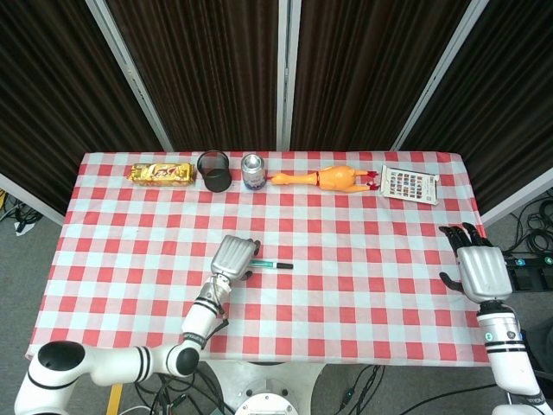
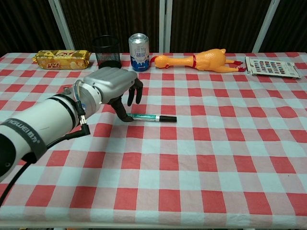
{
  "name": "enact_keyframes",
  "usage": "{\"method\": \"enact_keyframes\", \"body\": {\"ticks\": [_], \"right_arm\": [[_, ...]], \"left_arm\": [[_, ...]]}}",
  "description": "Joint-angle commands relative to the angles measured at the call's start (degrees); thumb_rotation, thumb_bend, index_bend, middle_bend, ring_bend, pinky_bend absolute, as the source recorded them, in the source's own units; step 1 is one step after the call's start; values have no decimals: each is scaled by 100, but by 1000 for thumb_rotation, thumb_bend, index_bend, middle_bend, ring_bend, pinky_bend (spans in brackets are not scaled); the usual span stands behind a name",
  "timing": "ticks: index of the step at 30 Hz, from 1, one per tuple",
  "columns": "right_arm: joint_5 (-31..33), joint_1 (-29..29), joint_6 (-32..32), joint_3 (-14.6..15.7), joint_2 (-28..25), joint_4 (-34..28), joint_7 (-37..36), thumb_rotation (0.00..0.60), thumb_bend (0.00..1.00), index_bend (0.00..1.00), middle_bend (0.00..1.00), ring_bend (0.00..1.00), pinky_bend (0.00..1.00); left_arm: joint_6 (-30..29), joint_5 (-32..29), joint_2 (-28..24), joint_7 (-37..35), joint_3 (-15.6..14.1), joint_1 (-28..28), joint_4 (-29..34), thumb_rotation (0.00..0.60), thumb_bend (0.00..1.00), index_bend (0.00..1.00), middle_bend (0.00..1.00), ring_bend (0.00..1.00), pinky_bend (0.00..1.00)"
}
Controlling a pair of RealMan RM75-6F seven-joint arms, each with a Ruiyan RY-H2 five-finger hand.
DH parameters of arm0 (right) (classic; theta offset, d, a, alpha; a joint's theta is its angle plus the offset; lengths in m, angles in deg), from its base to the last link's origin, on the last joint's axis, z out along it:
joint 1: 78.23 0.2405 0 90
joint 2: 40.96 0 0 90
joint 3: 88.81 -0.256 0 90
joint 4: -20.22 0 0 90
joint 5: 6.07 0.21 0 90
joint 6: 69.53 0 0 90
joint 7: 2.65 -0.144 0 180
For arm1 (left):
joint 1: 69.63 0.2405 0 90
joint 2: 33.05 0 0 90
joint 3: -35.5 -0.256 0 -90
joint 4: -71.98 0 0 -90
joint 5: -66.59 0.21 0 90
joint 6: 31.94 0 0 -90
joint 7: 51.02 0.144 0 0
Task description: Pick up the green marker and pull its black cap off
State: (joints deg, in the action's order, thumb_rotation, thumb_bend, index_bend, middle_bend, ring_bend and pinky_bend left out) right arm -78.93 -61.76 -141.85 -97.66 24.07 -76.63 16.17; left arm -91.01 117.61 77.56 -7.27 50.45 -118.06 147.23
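Reaching over the green marker point(image 2: 146, 117), your left hand point(image 2: 111, 86) sits at its uncapped end, fingers curled down with a fingertip touching or nearly touching the barrel; it grips nothing yet. The marker lies flat on the bench point(image 2: 201, 158), long axis left to right, black cap point(image 2: 168, 118) pointing away from that hand toward your right. Your right hand point(image 1: 479, 270) rests open, well apart at the bench's right edge.
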Motion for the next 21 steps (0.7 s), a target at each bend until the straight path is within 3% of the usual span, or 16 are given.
{"method": "enact_keyframes", "body": {"ticks": [1, 10, 13, 21], "right_arm": [[22, 19, 29, 9, 15, 23, -3, 600, 96, 186, 203, 113, 364], [74, 93, 118, 26, 85, 158, -54, 600, 97, 190, 211, 113, 364], [135, 102, 145, 25, 107, 226, -79, 600, 97, 190, 211, 113, 364], [201, 113, 146, 26, 128, 295, -120, 600, 96, 189, 211, 113, 364]], "left_arm": [[24, -41, 88, -1, -1, -66, -154, 600, 191, 466, 503, 867, 1000], [65, -258, 309, 19, 10, -141, -597, 600, 200, 467, 508, 881, 1000], [120, -308, 348, 11, 26, -174, -715, 600, 249, 473, 514, 885, 1000], [281, -419, 320, 3, 25, -235, -727, 600, 283, 475, 516, 885, 1000]]}}
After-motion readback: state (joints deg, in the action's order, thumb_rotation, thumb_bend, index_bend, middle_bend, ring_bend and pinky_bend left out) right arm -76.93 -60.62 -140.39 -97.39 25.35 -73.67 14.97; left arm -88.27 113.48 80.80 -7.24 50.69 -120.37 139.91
